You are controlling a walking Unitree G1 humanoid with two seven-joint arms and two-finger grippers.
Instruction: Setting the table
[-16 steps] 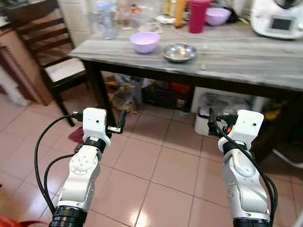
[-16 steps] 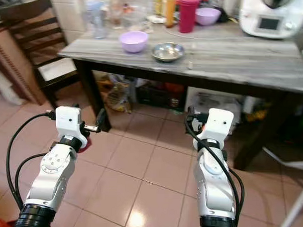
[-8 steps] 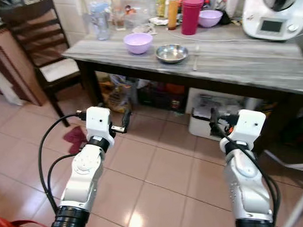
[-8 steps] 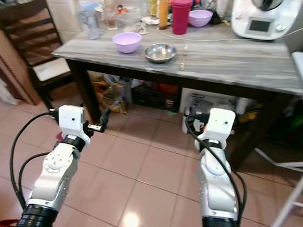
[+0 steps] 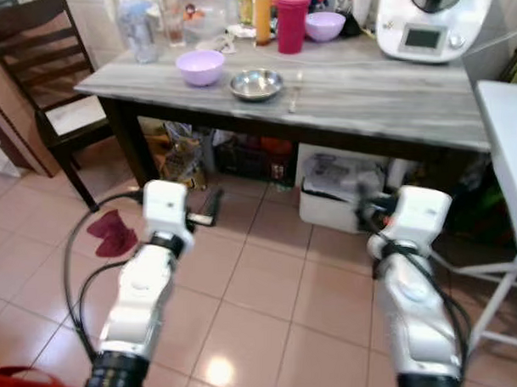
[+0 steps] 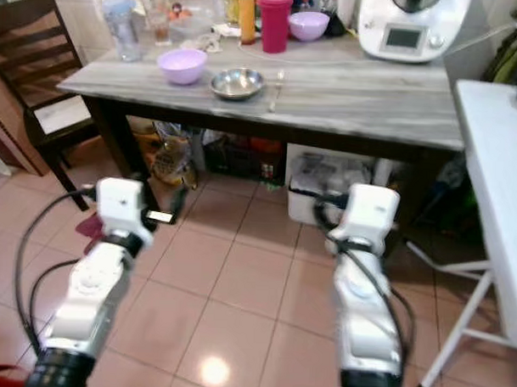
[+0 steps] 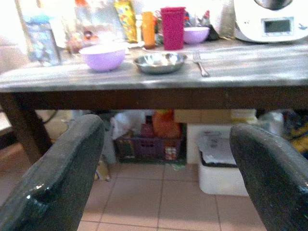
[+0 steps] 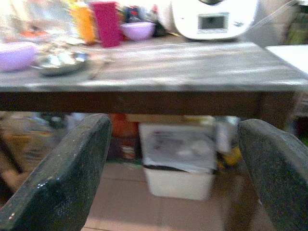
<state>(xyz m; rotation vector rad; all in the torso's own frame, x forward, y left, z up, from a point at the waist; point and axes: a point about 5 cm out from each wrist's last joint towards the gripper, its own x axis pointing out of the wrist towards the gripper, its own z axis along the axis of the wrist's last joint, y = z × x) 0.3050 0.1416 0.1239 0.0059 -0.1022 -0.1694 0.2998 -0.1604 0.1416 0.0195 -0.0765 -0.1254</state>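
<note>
Both grippers are held out over the tiled floor [image 5: 264,287], short of the grey wooden table [image 5: 389,100] and higher than its top. The left gripper [image 7: 166,173] has its two black fingers [image 7: 57,178] spread wide with nothing between them; the right gripper [image 8: 178,168] is likewise spread wide and holds nothing.

On the table, toward its front edge, a lilac bowl [image 5: 200,67] stands just beside a steel bowl [image 5: 256,84], and a fork [image 5: 294,87] lies close on the steel bowl's other side. Both bowls look empty. Further back stand a magenta cup [image 5: 291,20], an orange bottle [image 5: 263,5], a second lilac bowl [image 5: 325,25] and a white kitchen machine [image 5: 426,28]. That makes three bowls and one fork.

The table's near half beside the fork is bare. Under the table sit a white bin [image 5: 343,192] and a crate [image 7: 149,144]. A dark wooden chair [image 5: 42,75] stands at the table's left end, and a white folding table [image 6: 497,185] at its right end, with open tiles between them.
</note>
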